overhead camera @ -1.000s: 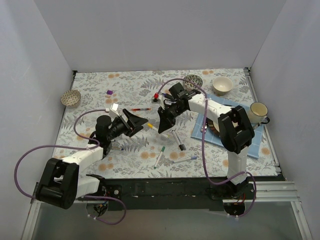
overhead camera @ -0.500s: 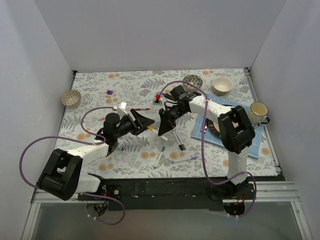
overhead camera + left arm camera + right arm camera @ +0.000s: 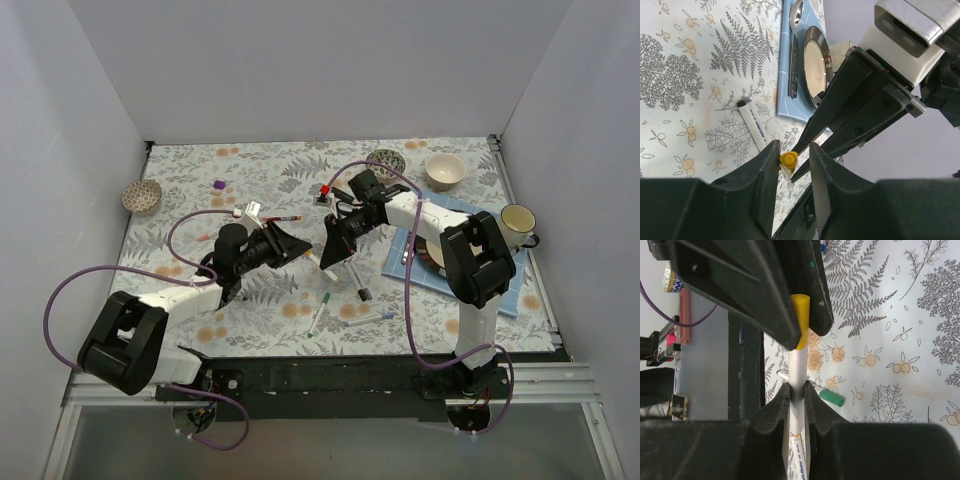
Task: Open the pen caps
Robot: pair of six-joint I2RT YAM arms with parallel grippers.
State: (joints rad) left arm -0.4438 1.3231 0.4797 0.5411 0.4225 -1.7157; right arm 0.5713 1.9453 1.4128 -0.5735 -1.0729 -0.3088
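My right gripper (image 3: 329, 262) (image 3: 797, 390) is shut on a white pen barrel (image 3: 798, 365) and holds it off the table. The yellow pen cap (image 3: 788, 160) (image 3: 800, 320) sits on that barrel's end. My left gripper (image 3: 300, 250) (image 3: 795, 152) faces it from the left with its jaws narrowed around the cap. One finger touches the cap and a small gap shows at the other. A loose purple cap (image 3: 218, 184) lies far left on the cloth. More capped pens lie below: green (image 3: 318, 318) (image 3: 831, 398), black (image 3: 357, 283) (image 3: 752, 125) and purple (image 3: 372, 320).
A red pen (image 3: 282, 218) lies behind the left gripper. On the right, a blue mat (image 3: 500, 290) (image 3: 785, 100) carries a plate (image 3: 816, 65), spoon (image 3: 796, 10) and fork (image 3: 794, 65). Bowls stand at the left (image 3: 141, 196) and back (image 3: 445, 170) (image 3: 385, 160), a mug (image 3: 517, 222) at right.
My left gripper has moved right up to the pen's end and its jaws have narrowed from wide open to close around the yellow cap. The right gripper has shifted slightly, still holding the barrel.
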